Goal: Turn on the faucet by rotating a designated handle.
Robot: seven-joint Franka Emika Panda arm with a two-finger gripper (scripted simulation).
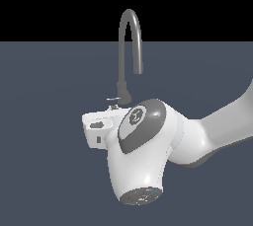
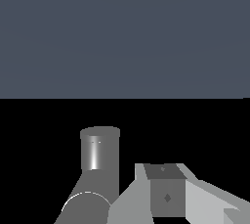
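Observation:
The faucet (image 1: 129, 42) is a tall matte-grey arched tube with a down-turned spout, standing in the middle of the exterior view. The handle (image 1: 112, 99) is a short light-grey lever sticking out from the faucet's base toward the exterior view's left. My gripper (image 1: 113, 107) sits right at the base, just under the handle, with its white hand (image 1: 99, 127) behind it. The arm covers most of the fingers. In the wrist view a grey cylinder of the faucet (image 2: 100, 153) stands close beside one grey finger (image 2: 166, 192). I cannot tell whether the jaws touch the handle.
My bulky white and grey arm (image 1: 148, 146) fills the lower middle and the exterior view's right, in front of the faucet's base. The flat dark blue-grey floor (image 1: 44, 121) surrounds the faucet.

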